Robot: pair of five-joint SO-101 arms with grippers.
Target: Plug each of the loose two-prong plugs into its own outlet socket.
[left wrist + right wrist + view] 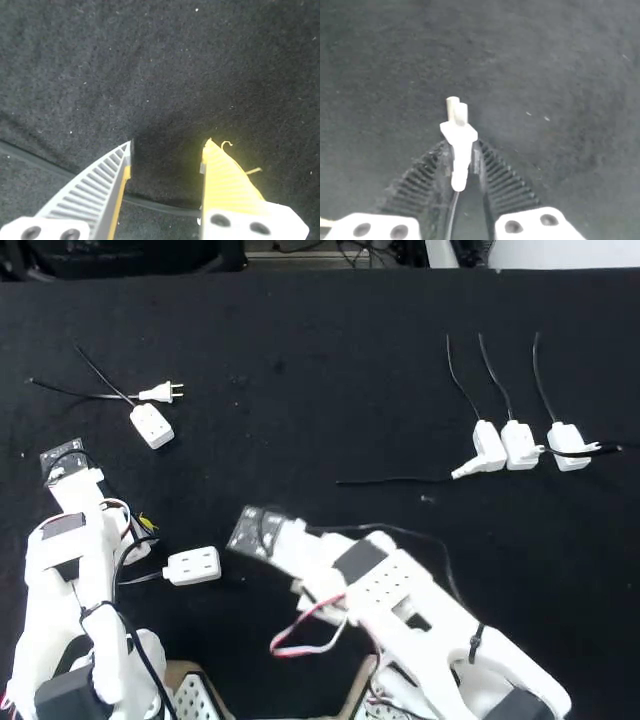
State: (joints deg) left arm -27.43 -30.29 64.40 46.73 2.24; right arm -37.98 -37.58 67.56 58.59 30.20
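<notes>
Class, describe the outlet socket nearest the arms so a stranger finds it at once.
On the black table, look to the near side, between the two arms. The white outlet socket lies there alone; the others lie farther back, one beside a loose plug, the rest in a row of three.

Left gripper (168,145) has its fingers spread wide over the black table cloth (150,60), one finger yellow-faced, and a thin black cable (30,156) crosses underneath them.

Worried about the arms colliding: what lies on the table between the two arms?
A white outlet socket lies there, flat on the black table; the high view shows it.
</notes>
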